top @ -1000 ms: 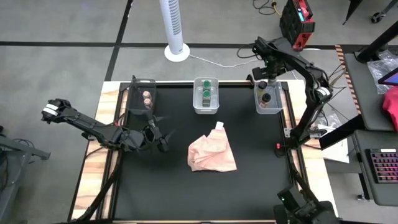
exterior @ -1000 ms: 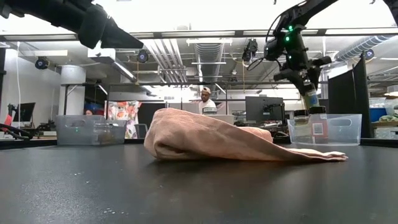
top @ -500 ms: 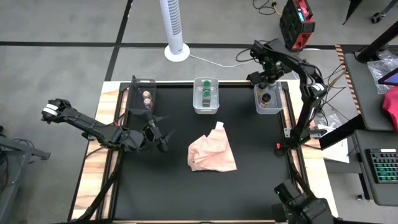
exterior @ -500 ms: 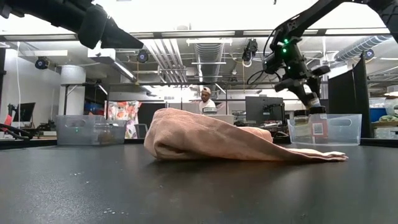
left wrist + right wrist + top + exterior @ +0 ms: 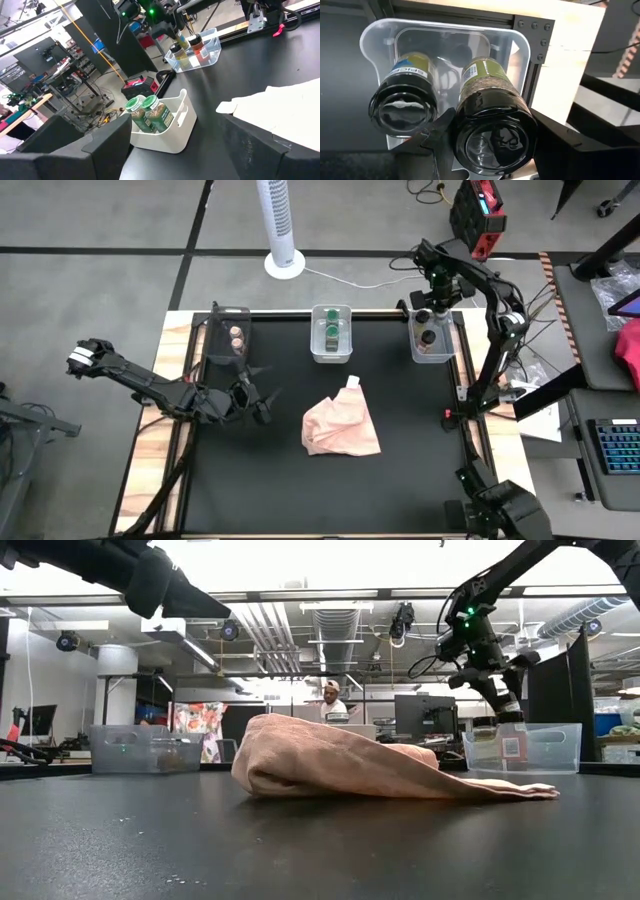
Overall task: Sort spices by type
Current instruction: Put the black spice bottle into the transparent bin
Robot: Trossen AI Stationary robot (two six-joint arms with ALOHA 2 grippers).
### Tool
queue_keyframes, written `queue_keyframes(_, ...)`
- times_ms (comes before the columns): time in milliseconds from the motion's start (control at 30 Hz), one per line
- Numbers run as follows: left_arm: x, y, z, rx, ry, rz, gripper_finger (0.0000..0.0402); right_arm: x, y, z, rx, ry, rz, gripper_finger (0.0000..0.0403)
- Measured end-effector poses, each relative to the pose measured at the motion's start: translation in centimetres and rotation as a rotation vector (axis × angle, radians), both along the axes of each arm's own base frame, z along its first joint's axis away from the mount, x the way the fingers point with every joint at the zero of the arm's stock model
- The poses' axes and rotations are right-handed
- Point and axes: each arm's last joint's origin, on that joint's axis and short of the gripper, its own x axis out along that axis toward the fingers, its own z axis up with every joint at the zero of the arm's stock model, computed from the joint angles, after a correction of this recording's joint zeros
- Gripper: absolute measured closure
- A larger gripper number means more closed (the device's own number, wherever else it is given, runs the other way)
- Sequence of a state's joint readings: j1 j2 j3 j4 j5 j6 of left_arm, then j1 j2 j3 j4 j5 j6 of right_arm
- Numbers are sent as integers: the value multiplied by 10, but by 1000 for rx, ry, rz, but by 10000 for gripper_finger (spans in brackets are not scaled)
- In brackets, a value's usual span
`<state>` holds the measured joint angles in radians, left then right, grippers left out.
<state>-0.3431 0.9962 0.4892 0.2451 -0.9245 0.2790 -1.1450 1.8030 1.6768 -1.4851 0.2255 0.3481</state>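
My right gripper [image 5: 437,298] hangs over the clear right bin [image 5: 447,352] at the table's far right, shut on a black-lidded spice jar [image 5: 492,135]. A second black-lidded jar [image 5: 404,109] stands in that bin beside it. Two green-lidded jars [image 5: 150,114] stand in the white middle bin [image 5: 332,356]. Tan-lidded jars [image 5: 236,338] sit in the left bin [image 5: 216,340]. My left gripper [image 5: 258,392] waits open above the table's left part, touching nothing. My right gripper holds the spice jar by its black lid [image 5: 470,150], pinched between the two fingers [image 5: 439,134]. The fingers come from above, pointing down. The jar's body [image 5: 482,80] reaches down into the right bin. Whether its base stands on the bin floor I cannot tell.
A crumpled pink cloth [image 5: 342,428] lies in the middle of the black table, with a white tag at its far corner. The three bins line the far edge. People and desks show in the room behind [image 5: 330,700]. A white tower fan [image 5: 280,225] stands beyond the table.
My right gripper has come down with the black-lidded jar from above the right bin to its rim and tipped. It has then shifted slightly toward the table's right and far edges. The jar now reaches into the bin.
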Motion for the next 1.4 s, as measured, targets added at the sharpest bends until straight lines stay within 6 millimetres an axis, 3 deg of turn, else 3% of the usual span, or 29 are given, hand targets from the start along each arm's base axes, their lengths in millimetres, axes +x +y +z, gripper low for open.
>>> queue_keyframes(300, 0, 0, 0, 0, 0, 0, 118, -12, -9, -8, -2, -78, -29, 206)
queue_keyframes(1400, 0, 0, 0, 0, 1, -1, 118, -11, -11, -16, -33, -62, -29, 206)
